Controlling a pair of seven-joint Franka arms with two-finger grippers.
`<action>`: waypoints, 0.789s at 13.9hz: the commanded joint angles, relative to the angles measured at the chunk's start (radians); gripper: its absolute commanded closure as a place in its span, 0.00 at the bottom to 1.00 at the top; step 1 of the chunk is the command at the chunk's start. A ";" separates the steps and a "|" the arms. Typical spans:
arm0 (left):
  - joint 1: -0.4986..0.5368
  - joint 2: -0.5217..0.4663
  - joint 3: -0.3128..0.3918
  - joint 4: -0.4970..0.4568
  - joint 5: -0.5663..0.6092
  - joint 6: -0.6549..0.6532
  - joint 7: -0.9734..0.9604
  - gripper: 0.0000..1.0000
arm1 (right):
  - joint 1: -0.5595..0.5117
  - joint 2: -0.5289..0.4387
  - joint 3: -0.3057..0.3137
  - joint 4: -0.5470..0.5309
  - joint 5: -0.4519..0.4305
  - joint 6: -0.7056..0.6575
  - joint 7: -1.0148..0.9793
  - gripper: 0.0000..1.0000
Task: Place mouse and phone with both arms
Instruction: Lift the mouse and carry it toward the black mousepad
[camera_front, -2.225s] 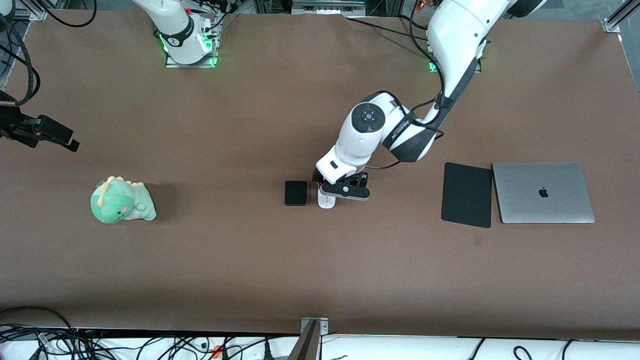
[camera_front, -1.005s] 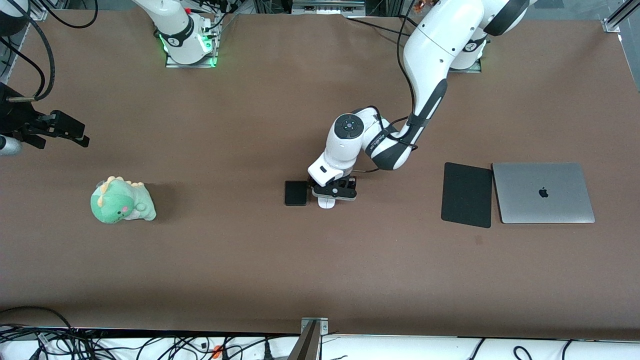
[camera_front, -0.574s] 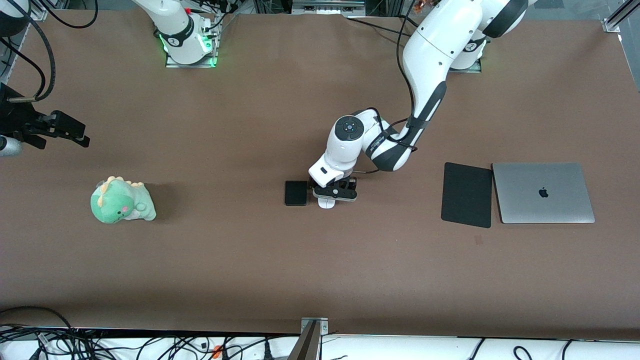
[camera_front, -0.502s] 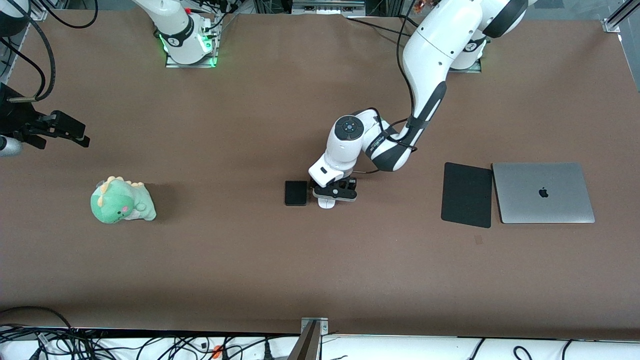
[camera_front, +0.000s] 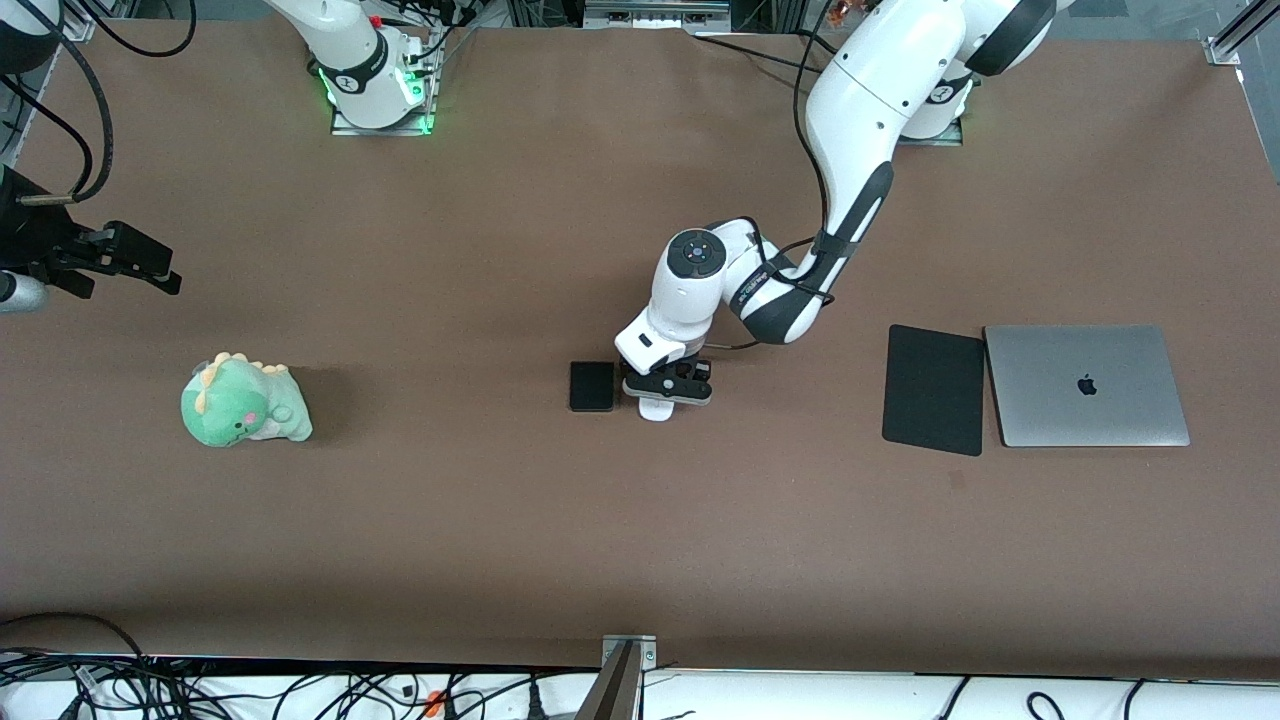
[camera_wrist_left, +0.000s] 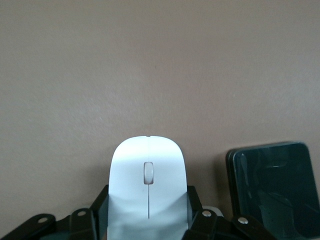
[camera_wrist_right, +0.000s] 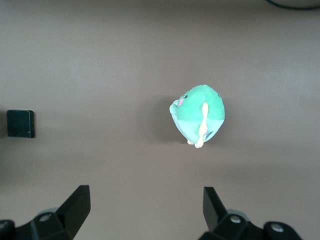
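Two fingers of the left gripper (camera_front: 664, 389) clamp the mouse (camera_wrist_left: 147, 180) mid-table; its glossy shell could slip, bumping the phone (camera_front: 591, 386). Right gripper (camera_wrist_right: 145, 210) waits, spread, near the table's end.

Front view high overhead; wrist views look down, sharing the phone (camera_wrist_left: 272, 187)

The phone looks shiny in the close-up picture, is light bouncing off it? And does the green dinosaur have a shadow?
Left wrist view: yes, the phone shows pale, smeary reflections on its glossy black face; the mouse in the left gripper gleams too. Front view: the dinosaur toy casts a soft dark shadow on the table, toward the phone. Right wrist view: the same shadow lies beside the toy.
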 joint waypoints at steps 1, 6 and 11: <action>0.022 -0.097 0.004 0.005 0.017 -0.136 -0.008 0.81 | 0.007 -0.005 0.005 -0.005 -0.002 -0.009 -0.005 0.00; 0.205 -0.268 -0.114 0.013 -0.059 -0.455 0.050 0.80 | 0.019 -0.003 0.007 -0.008 -0.002 -0.019 -0.006 0.00; 0.347 -0.342 -0.112 0.093 -0.130 -0.741 0.374 0.80 | 0.024 0.006 0.007 -0.012 -0.007 -0.061 -0.018 0.00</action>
